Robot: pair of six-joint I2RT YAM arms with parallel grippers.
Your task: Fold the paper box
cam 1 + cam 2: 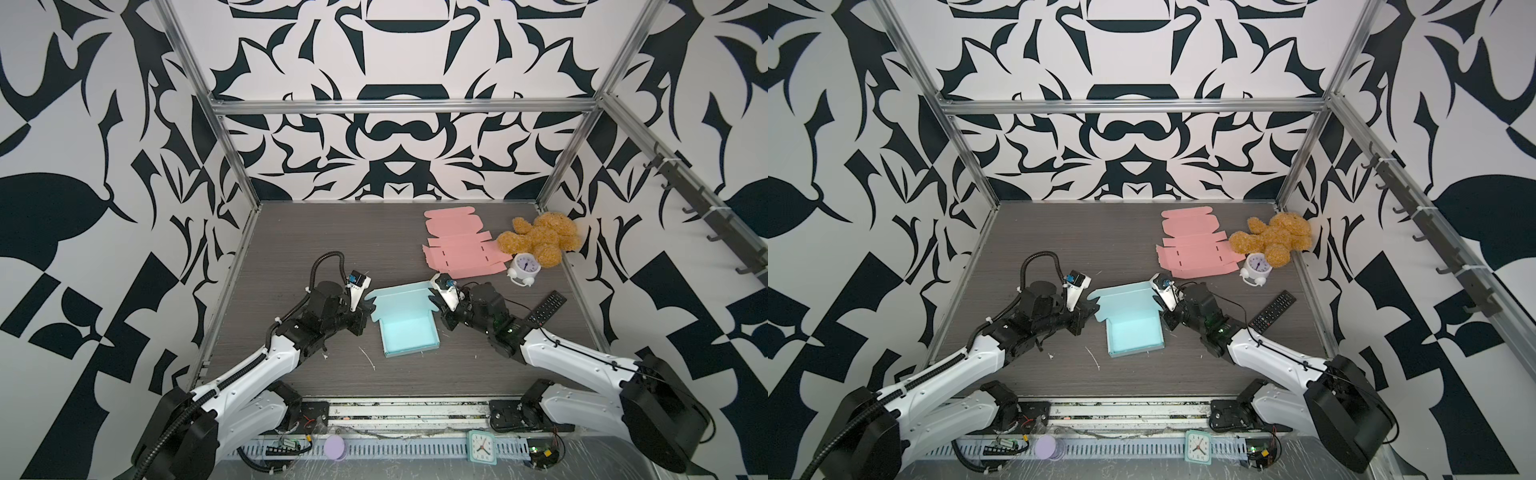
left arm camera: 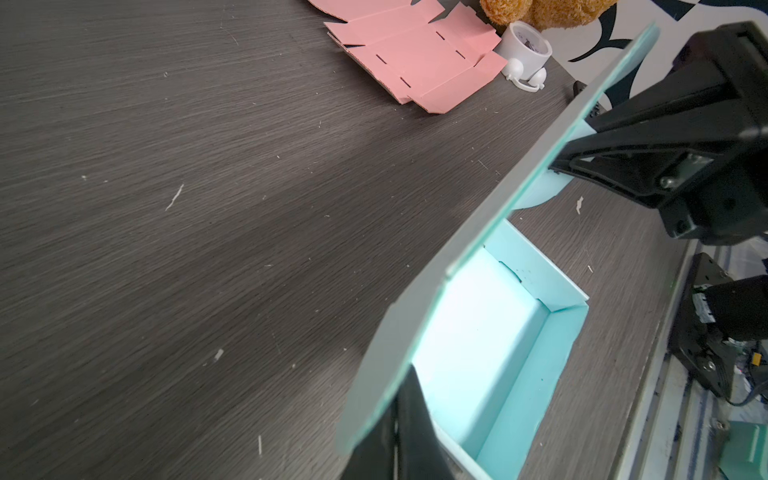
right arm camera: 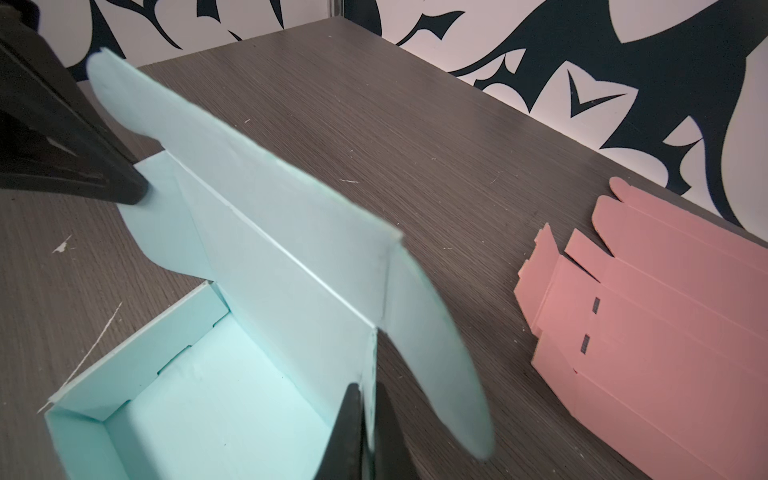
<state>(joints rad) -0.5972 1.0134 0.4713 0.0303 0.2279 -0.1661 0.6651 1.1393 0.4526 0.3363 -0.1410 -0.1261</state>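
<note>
As both arms reach in over the middle of the dark wood-grain table, a half-built teal paper box sits between them, slightly nearer than the table's centre. Its four tray walls stand upright, and its lid is raised on the far side, tilted back from the open tray.

The left gripper comes in from the left, its fingers pressed together on the lid's left edge. The left wrist view shows the card caught between the two dark fingers. The right gripper comes in from the right and pinches the lid's right edge at the fold. In the right wrist view its fingers lie close on either side of the card beside a rounded side flap.

A flat pink box blank lies unfolded on the far side of the table, a little right of centre, just beyond the teal box's raised lid. Just beside it to the right, a brown teddy bear slumps against the right wall. A small white alarm clock stands at the bear's near side, touching the blank's corner. A black remote control lies near the right arm. On the near rail sit a teal square clock and a lilac disc
</note>
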